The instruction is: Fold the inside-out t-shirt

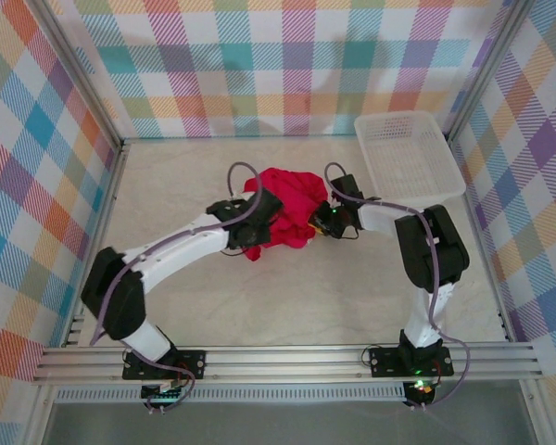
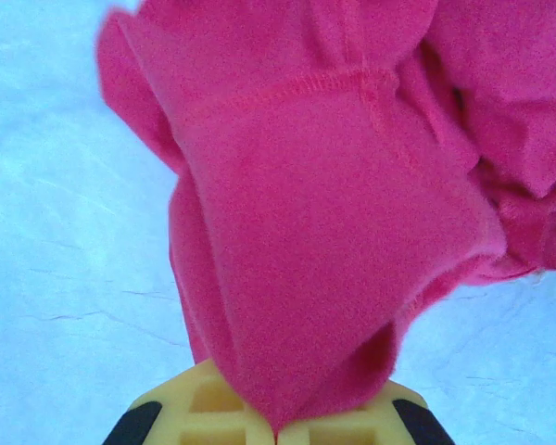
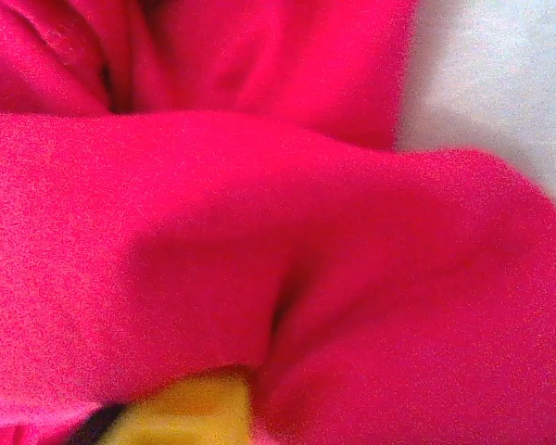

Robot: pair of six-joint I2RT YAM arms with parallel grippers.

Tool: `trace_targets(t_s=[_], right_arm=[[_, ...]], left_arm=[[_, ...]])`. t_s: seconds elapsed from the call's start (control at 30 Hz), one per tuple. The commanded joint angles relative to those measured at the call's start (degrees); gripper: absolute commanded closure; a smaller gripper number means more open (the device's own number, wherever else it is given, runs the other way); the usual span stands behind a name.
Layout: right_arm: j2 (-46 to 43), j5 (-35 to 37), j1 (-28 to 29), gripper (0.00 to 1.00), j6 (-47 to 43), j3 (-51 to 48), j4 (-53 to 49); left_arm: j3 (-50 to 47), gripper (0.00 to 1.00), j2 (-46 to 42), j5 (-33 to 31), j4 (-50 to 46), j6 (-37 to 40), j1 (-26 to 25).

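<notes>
Bunched t-shirt (image 2: 334, 232) sits pinched in my left tool (image 2: 276, 428), bottom center. My right tool (image 3: 181, 413) is buried under cloth at the shirt's edge, so I can't tell its grip. It's a crumpled heap mid-frame on the surface (image 1: 287, 306), so I'd say folding hasn't really begun.

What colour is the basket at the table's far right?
White basket; clearest in the top external view.

no readable text, labels or numbers
</notes>
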Motion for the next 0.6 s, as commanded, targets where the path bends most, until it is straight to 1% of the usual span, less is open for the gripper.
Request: trace_targets(t_s=[0.0, 0.03, 0.1, 0.23, 0.37, 0.5, 0.57], right_arm=[[-1.4, 0.6, 0.5, 0.98, 2.1, 2.7, 0.4], [-2.8, 1.2, 0.4, 1.00, 0.9, 3.6, -1.9], [-6.4, 2.7, 0.4, 1.00, -1.9, 4.7, -6.3], [-16.9, 6.7, 0.4, 1.00, -9.0, 6.9, -15.9], [-28.9, 9.9, 0.4, 1.00, -15.4, 10.7, -24.9], [-40.1, 13.6, 0.3, 1.00, -17.9, 13.2, -29.1], [-44.4, 15.5, 0.2, 1.00, -17.8, 14.3, -30.1]], left_arm=[[0.2, 1.00, -6.4, -0.3, -5.7, 0.9, 4.0], [-0.2, 1.00, -8.5, 0.0, -6.3, 1.5, 5.5], [-0.9, 1.00, -12.2, 0.6, -7.1, 2.6, 8.6], [-0.5, 1.00, -19.2, 3.8, -8.4, 5.1, 17.0], [4.9, 1.00, -24.0, 5.5, -11.6, 7.4, 25.0], [12.6, 1.00, -27.0, 4.1, -14.1, 9.0, 29.8], [15.9, 1.00, -27.8, 3.4, -14.8, 9.5, 30.7]])
